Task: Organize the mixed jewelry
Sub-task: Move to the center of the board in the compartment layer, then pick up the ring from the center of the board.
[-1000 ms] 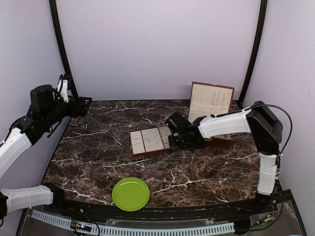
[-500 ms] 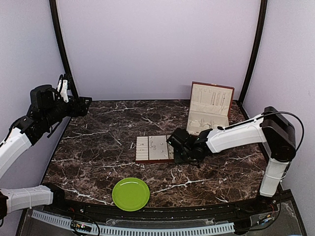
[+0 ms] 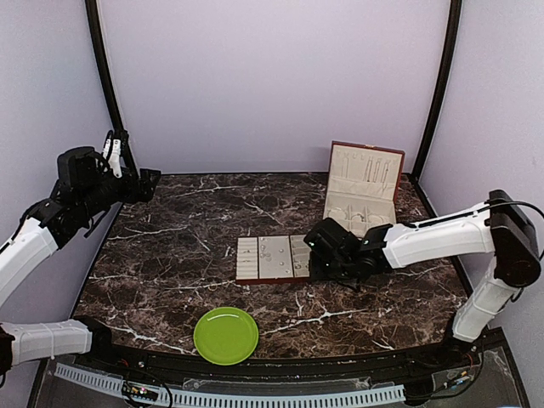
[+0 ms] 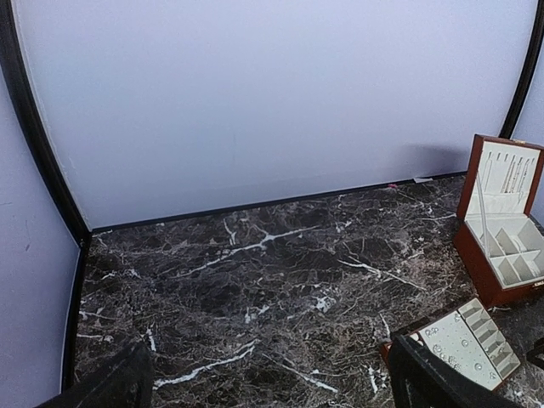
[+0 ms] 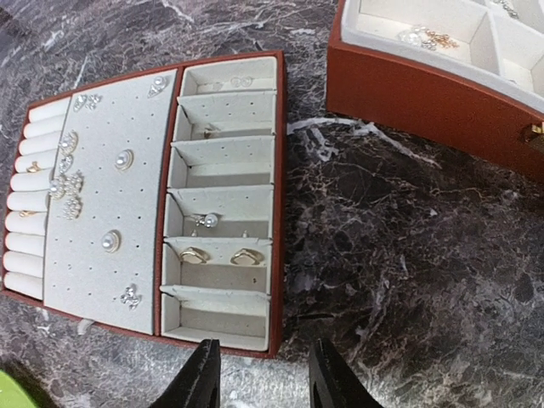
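Marble table [image 3: 170,246]: dark with white veins, carrying everything.
Tray [image 5: 277,170]: lying flat mid-table, cream lining facing up.
Mixed jewelry [image 5: 124,159]: sitting in the tray, studs on the dotted panel and rings in the compartments; more is glinting in the box [image 5: 425,93] behind.
Right gripper [image 5: 263,357]: hovering just beside the tray's right end, fingers standing narrowly apart, gripping nothing.
Left gripper [image 4: 272,378]: hanging raised at far left, fingers spreading wide, empty.
Green plate [image 3: 226,335]: resting near the front edge.

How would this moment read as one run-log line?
left hand: open, empty, raised | right hand: open, empty, at end of tray | tray: flat on table, jewelry in it | box: lid up
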`<state>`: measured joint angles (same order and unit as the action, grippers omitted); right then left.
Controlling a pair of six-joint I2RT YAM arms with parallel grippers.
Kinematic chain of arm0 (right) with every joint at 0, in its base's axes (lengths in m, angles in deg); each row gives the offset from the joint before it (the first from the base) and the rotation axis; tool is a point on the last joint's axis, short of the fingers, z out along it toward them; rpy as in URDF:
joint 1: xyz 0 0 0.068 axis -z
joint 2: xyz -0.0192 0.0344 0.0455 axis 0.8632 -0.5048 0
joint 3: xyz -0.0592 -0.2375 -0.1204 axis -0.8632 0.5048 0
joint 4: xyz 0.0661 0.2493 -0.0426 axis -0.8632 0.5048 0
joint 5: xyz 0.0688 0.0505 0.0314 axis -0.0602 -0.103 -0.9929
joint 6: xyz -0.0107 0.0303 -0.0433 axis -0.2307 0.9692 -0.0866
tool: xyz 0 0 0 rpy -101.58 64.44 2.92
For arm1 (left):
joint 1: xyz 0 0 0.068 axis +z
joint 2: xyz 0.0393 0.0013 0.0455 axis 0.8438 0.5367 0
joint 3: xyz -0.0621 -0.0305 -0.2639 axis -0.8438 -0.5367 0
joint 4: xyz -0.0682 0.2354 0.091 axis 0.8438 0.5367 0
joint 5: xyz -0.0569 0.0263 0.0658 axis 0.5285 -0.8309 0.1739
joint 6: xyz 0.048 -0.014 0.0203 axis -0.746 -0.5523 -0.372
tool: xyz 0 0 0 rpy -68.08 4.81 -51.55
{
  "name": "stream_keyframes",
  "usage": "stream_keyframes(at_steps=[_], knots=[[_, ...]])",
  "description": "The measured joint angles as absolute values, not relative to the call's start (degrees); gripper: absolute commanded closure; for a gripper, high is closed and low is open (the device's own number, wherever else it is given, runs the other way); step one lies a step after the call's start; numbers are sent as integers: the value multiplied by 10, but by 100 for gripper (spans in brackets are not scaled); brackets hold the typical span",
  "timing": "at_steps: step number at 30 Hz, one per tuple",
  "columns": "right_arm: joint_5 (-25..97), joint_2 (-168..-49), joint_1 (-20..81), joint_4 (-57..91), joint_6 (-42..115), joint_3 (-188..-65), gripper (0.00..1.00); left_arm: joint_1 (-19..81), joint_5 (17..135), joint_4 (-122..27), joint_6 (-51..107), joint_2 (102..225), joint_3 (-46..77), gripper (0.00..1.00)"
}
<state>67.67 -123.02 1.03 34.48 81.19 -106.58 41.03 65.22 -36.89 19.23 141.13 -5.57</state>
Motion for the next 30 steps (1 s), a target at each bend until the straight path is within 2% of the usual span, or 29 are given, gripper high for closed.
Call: stream_keyframes(at_steps=[6,13,17,22,30], knots=[[663,-1139,7,301,790,-1000,57,410,641,-371,192,1443,-56,8],[648,-1062,22,270,734,-955,57,409,654,-352,248,1465,-56,19],[619,-1019,74,244,699,-920,57,405,657,-326,311,1446,-75,35],[561,-1000,147,210,649,-901,57,381,677,-303,409,1395,-159,47],[509,-998,192,122,563,-878,57,271,697,-291,550,1426,-256,50]])
